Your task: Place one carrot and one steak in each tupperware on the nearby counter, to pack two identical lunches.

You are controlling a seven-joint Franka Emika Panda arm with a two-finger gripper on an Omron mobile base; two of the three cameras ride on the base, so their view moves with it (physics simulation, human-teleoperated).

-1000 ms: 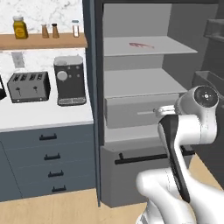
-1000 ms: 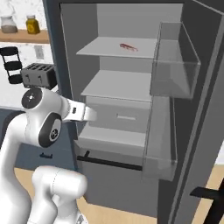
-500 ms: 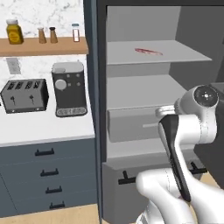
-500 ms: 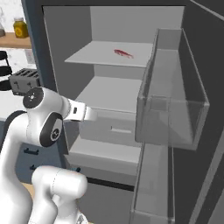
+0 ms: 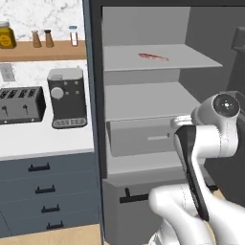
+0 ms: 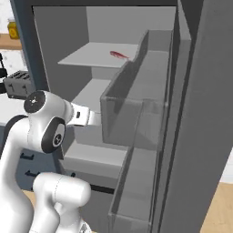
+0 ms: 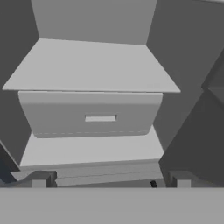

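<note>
One steak (image 5: 153,57), a thin red slab, lies on the upper shelf of the open fridge and shows again in the right base view (image 6: 119,55). My gripper (image 7: 110,178) is open and holds nothing. It points into the fridge at the height of the grey drawer (image 7: 92,113), well below the steak's shelf. The white counter (image 5: 43,141) over dark drawers with black handles stands left of the fridge. The carrot and the tupperware are out of view.
A toaster (image 5: 21,105) and a coffee machine (image 5: 67,98) stand on the counter, with jars on a wooden shelf (image 5: 43,48) above. The open fridge door with its clear bins (image 6: 136,118) stands close on the right. Bare grey shelves (image 7: 94,65) run above and below the drawer.
The whole picture has shifted: the base has driven closer to the fridge, so the shelves and the door bins loom larger. The arm keeps its pose and the gripper stays open.
</note>
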